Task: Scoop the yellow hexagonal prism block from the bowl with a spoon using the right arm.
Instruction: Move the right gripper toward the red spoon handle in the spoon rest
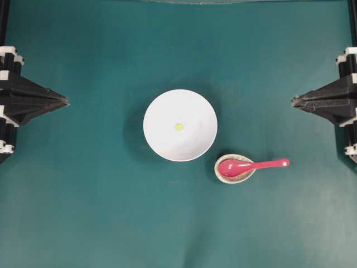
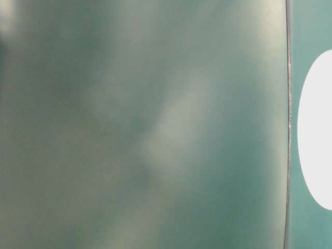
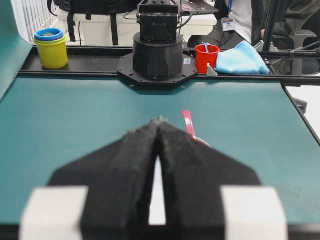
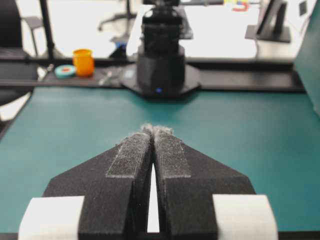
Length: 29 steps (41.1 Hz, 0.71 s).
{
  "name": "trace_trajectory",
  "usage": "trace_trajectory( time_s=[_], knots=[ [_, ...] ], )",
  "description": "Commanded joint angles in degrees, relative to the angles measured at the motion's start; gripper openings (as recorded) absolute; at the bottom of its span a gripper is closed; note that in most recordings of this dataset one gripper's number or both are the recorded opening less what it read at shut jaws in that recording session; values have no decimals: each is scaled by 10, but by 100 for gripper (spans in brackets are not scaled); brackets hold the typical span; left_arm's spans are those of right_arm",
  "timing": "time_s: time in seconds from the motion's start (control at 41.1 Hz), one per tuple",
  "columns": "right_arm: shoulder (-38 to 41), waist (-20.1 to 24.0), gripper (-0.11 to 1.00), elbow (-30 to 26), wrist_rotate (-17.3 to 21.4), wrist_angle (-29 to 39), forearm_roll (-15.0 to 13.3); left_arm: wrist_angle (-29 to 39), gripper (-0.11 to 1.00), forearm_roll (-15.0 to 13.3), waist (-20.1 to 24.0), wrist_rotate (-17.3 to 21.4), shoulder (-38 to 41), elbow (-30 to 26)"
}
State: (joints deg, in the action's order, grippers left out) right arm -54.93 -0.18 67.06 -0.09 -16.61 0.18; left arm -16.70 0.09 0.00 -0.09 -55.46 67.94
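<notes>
**Yellow block sits in the white bowl; spoon rests on its dish, both grippers closed and empty**

The yellow hexagonal prism block (image 1: 179, 127) is a tiny bright yellow speck, far smaller than the scoop of the spoon. It lies on the floor of the bowl (image 1: 162, 106), about at its centre. It is too small to tell which way its sides face.

The bowl is large, round and plain white, and stands in the middle of the green worktop (image 1: 83, 212).

The spoon (image 1: 251, 165) is glossy pink-red. Its oval scoop rests in a small speckled beige dish (image 1: 225, 177), just beside the bowl on its lower right in the overhead view. Its long axis runs nearly level across that view: scoop to the left, short straight handle pointing right and slightly upward, out over the rim of the dish toward the right arm's side.

The right gripper (image 1: 294, 101) hangs at the right edge of the worktop, well apart from the spoon, its jaws pressed together on nothing. The left gripper (image 1: 66, 102) mirrors it at the left edge, likewise closed and empty.
</notes>
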Motion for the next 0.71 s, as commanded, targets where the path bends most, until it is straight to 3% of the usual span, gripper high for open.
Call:
trace_trajectory(
  time_s=[0.0,0.024,0.097,0.389,0.632,0.681],
  knots=[
    [4,-2,0,-12,6,-4,4,2,0,3,2,-7,7,-18],
    [13,-2,0,-15,9,-4,22,8,0,3,2,-7,6,-18],
    [22,-2,0,-13,10,-5,27,16,0,3,5,-7,8,-18],
    [54,-2,3,-13,10,-18,27,35,0,3,29,-9,11,-19],
    [53,-2,42,-22,9,-13,27,34,0,3,43,-9,11,-19],
    [52,-2,46,-23,8,-13,25,34,0,3,43,-9,11,-19]
  ],
)
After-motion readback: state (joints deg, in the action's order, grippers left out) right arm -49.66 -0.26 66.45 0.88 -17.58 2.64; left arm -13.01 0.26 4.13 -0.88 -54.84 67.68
